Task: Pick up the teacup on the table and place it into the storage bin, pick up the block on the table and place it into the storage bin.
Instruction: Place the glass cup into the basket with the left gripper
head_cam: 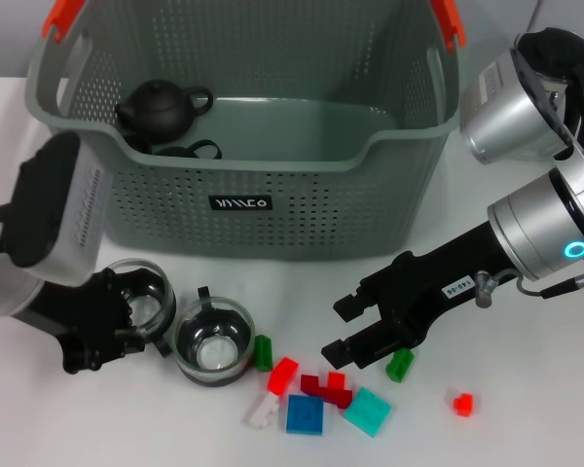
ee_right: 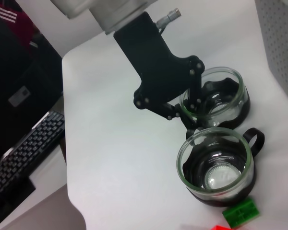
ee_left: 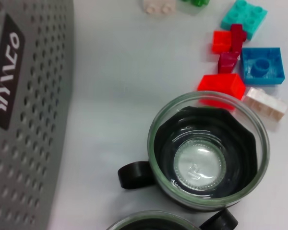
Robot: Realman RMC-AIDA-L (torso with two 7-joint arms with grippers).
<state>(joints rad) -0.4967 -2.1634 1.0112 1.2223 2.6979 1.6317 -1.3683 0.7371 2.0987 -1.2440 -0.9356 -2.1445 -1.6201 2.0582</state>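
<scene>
Two round glass teacups [head_cam: 212,342], perforated plastic storage bin [head_cam: 273,209]

Second teacup [head_cam: 212,341] beside gripped one

— What do we see of the right arm [head_cam: 545,219]?
— We see silver cylindrical segments, a glowing cyan ring, a black joint cap, and a matte black right gripper [head_cam: 358,326] with a small white printed label and a metal plug beside it.
— And the left arm [head_cam: 39,214]?
— We see a black and pale ribbed housing, and a left gripper [ee_right: 189,108] of black plates fastened with round screws.
</scene>
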